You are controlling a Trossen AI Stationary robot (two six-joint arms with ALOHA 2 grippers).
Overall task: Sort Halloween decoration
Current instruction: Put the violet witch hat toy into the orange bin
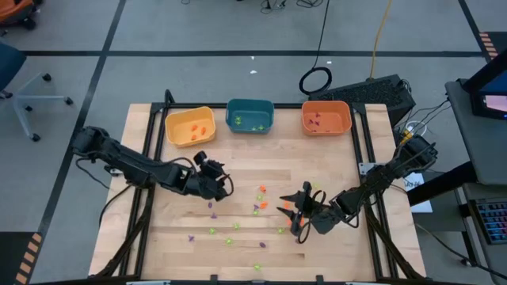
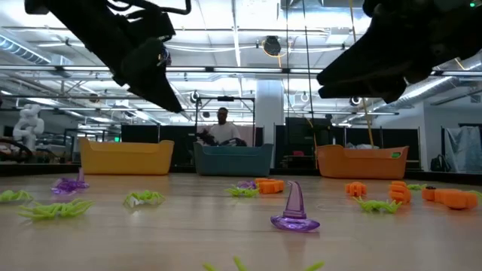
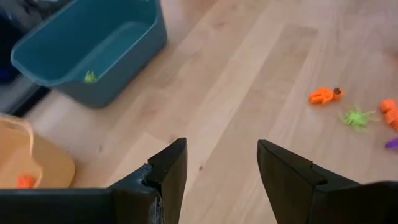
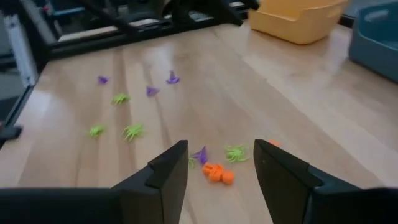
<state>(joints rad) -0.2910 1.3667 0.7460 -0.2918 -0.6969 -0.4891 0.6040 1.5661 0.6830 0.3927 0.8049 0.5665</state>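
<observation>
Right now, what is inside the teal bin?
A few small green trinkets lie on the floor of the teal bin. From table height its front wall hides the inside, and the left wrist camera shows only one green piece.

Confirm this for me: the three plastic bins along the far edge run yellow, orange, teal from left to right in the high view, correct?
Not quite. The high view shows the teal plastic bin in the middle and the orange plastic bin on the right; the yellow plastic bin is on the left, as you said.
</observation>
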